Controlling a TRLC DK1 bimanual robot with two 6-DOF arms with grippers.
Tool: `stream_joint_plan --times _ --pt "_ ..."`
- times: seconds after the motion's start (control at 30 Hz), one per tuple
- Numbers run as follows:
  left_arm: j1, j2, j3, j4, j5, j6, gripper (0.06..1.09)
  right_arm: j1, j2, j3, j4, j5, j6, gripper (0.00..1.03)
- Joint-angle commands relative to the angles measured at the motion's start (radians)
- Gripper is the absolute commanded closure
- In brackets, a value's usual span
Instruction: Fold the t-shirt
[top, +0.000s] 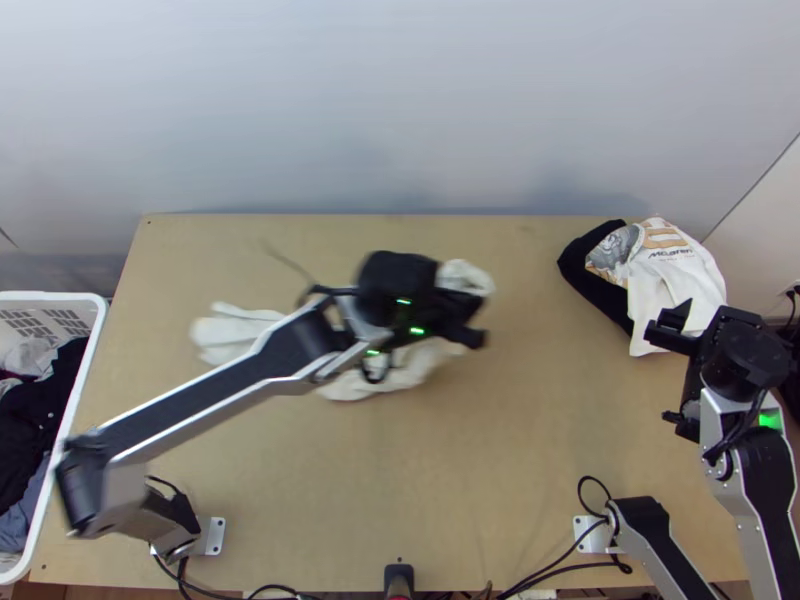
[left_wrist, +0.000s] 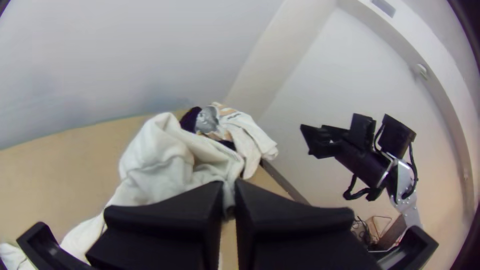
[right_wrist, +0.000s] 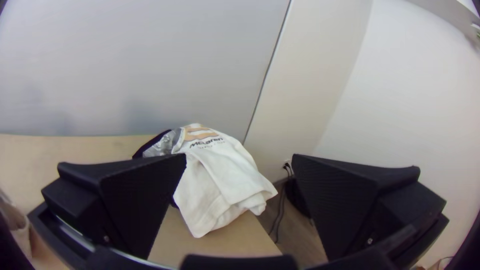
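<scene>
Where left pincer (top: 470, 318) grips, white t-shirt (left_wrist: 157, 172), bunched, between tips

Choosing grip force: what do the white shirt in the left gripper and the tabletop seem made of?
The shirt looks like soft, matte knit, likely cotton: it falls in rounded folds. The tabletop looks like light wood or laminate, smooth and tan.

The shirt (top: 425, 362) lies on the left and middle of the surface (top: 450, 470), beneath the left arm (top: 220, 400), part of it in the left hand (top: 460, 305). Other garments (top: 675, 285) are stacked in the far right corner, the right hand (top: 665, 375) nearer the front. Beside the left edge is a basket (top: 60, 298) with clothes (top: 35, 430) in it
</scene>
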Motion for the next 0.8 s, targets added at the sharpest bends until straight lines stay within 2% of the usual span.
stream_joint_plan --times 0.0,0.1,0.13,0.2,0.27,0.3,0.47,0.77 --pt "-0.163 0.228 0.263 -0.005 -0.007 -0.001 1.05 -0.043 -0.011 -0.029 -0.004 0.0 -0.007 0.04" --pt "-0.196 0.277 0.298 -0.03 -0.007 -0.004 1.04 -0.053 -0.029 -0.043 -0.009 0.0 -0.007 0.04" --pt "-0.199 0.28 0.303 -0.045 -0.007 -0.006 0.98 -0.053 -0.037 -0.051 -0.011 0.0 -0.007 0.04" --pt "-0.198 0.277 0.309 -0.08 -0.007 -0.006 0.71 -0.053 -0.042 -0.062 -0.012 0.0 -0.007 0.04" --pt "-0.183 0.259 0.312 -0.139 -0.009 -0.007 0.22 -0.053 -0.042 -0.069 -0.012 -0.001 -0.001 0.04" --pt "-0.17 0.251 0.32 -0.182 -0.015 -0.007 0.12 -0.05 -0.042 -0.072 -0.012 -0.001 0.005 0.04" --pt "-0.069 0.151 0.275 -0.329 -0.013 0.022 0.1 -0.038 -0.037 -0.08 -0.007 -0.001 0.026 0.04" --pt "0.127 -0.135 0.024 -0.515 -0.013 0.077 0.11 -0.012 -0.039 -0.08 -0.009 -0.001 0.025 0.04"
